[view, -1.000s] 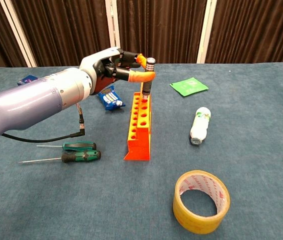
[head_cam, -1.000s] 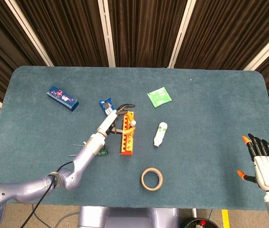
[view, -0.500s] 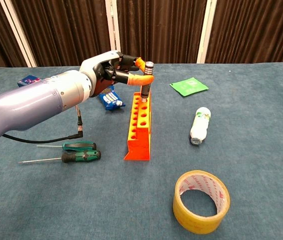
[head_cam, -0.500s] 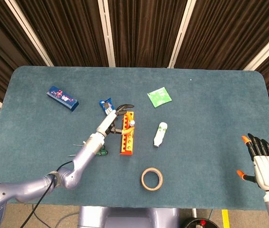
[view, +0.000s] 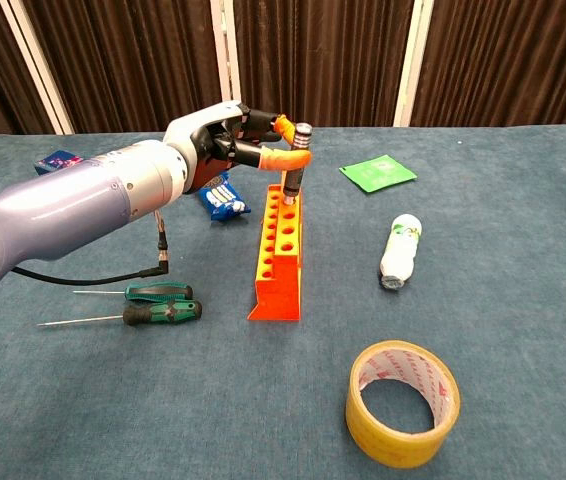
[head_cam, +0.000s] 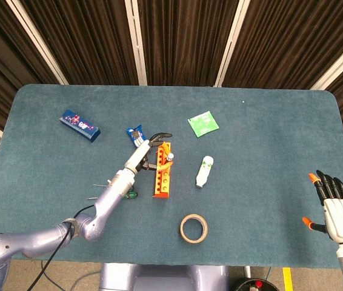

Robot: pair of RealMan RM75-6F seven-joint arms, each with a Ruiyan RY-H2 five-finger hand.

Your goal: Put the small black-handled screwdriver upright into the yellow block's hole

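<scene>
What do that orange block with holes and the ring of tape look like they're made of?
The block looks like hard moulded plastic: even bright colour, crisp edges, slight sheen. The tape roll seems to be glossy yellowish plastic film wound on a pale core, likely cardboard, though that is hard to confirm.

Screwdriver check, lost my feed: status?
Left robot hand pinches screwdriver, upright over block. Right robot hand open, idle. Nothing blocking.

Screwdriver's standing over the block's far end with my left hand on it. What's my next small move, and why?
Probably ease the left hand straight down a little before letting go. In the chest view the black-handled screwdriver stands upright, pinched near its top, with its tip at a far-end hole of the yellow block. How deep it sits is not clear, so seat it first.
</scene>
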